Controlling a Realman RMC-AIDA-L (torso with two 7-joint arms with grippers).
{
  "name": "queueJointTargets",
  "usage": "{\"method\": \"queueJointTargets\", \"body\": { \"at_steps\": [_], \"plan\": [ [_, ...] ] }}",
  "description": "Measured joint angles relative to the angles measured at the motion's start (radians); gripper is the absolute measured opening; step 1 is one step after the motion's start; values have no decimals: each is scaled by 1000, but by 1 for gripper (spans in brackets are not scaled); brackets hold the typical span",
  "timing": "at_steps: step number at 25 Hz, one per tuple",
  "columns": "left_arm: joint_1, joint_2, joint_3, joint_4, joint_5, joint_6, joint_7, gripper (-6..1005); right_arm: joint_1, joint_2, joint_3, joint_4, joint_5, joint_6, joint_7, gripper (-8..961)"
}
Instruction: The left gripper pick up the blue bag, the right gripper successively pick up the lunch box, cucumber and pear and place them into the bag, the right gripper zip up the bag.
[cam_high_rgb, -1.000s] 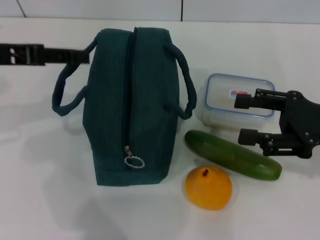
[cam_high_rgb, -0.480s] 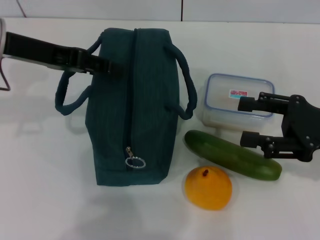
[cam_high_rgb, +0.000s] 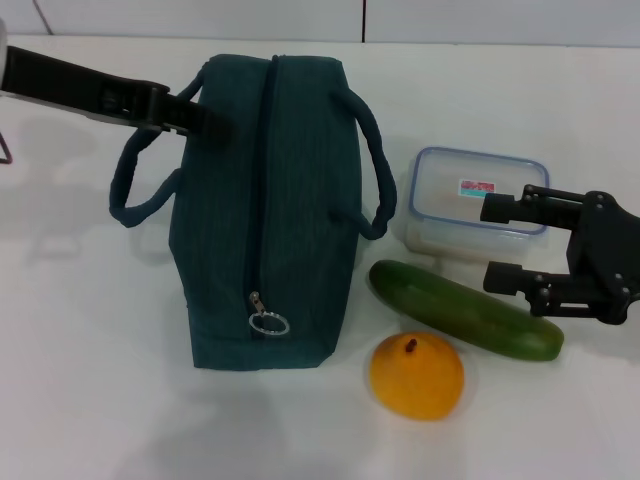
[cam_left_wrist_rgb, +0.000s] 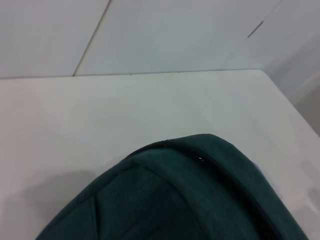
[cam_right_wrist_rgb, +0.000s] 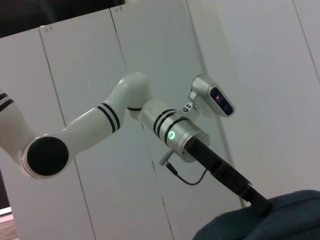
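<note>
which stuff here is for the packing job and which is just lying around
For the job: bag, lunch box, cucumber, round orange-yellow fruit (the task's pear), left gripper at the bag's left handle, right gripper over the lunch box.

Lying about: nothing else on the table.

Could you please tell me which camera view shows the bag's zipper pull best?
The head view: the zipper pull with its ring hangs in plain sight at the near end of the closed bag. The left wrist view shows the table, the wall and the bag's top; the right wrist view catches just a corner of the bag.
</note>
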Motion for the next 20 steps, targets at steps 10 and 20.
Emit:
{"method": "queueJointTargets", "body": {
  "at_steps": [10, 20],
  "plan": [
    [1, 5, -1, -8, -2, -1, 13, 256, 0, 4, 0, 0, 1, 9, 0, 781],
    [-1, 6, 3, -18, 3, -1, 13, 41, -1, 8, 3, 2, 7, 9, 2, 781]
  ]
}}
